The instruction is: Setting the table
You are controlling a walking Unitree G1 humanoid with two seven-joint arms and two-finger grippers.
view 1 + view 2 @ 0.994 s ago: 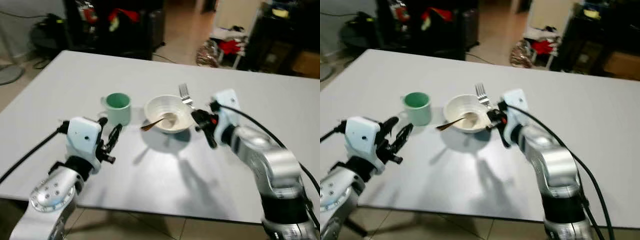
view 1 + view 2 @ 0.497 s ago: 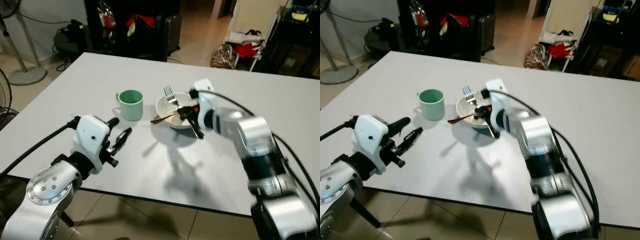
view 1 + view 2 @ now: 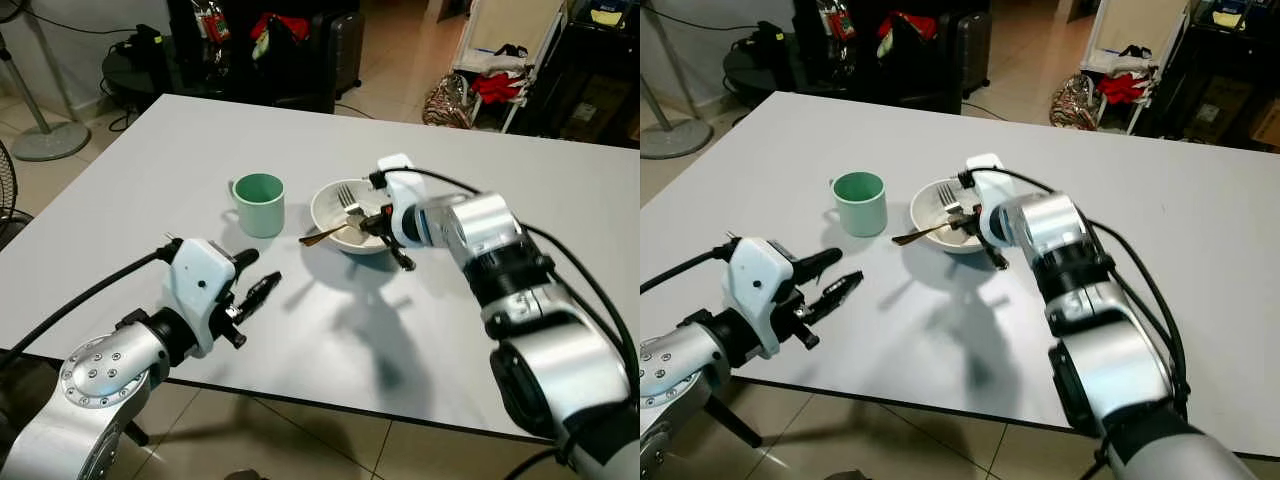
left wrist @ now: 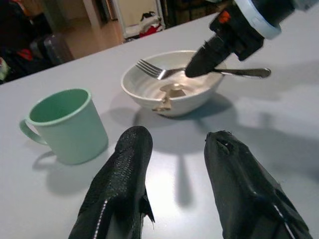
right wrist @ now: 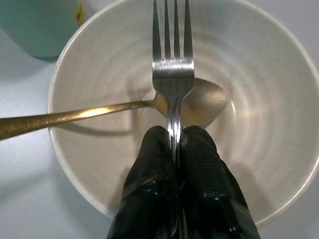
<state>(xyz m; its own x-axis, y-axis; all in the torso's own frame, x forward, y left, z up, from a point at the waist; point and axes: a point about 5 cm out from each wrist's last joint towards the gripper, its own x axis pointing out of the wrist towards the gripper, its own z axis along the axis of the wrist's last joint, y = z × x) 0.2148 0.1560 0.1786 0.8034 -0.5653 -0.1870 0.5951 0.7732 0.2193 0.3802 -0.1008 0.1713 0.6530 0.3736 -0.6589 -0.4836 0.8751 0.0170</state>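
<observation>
Two utensils at the white bowl (image 3: 350, 215) on the desk (image 3: 150, 160): right hand (image 5: 175, 149) pinches the fork (image 5: 172, 69) by its handle, tines over the bowl, just above the gold spoon (image 5: 99, 113) resting inside — likely to set it in. Green mug (image 3: 258, 204) just beside the bowl. Left hand (image 4: 174, 149) hovers nearby, fingers apart, empty.

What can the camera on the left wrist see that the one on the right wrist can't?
Left wrist alone: its own open end effector, the whole green mug, and the fork's handle end sticking out past the right end effector. Both: the right end effector's fingers, the bowl, the fork, the table.
</observation>
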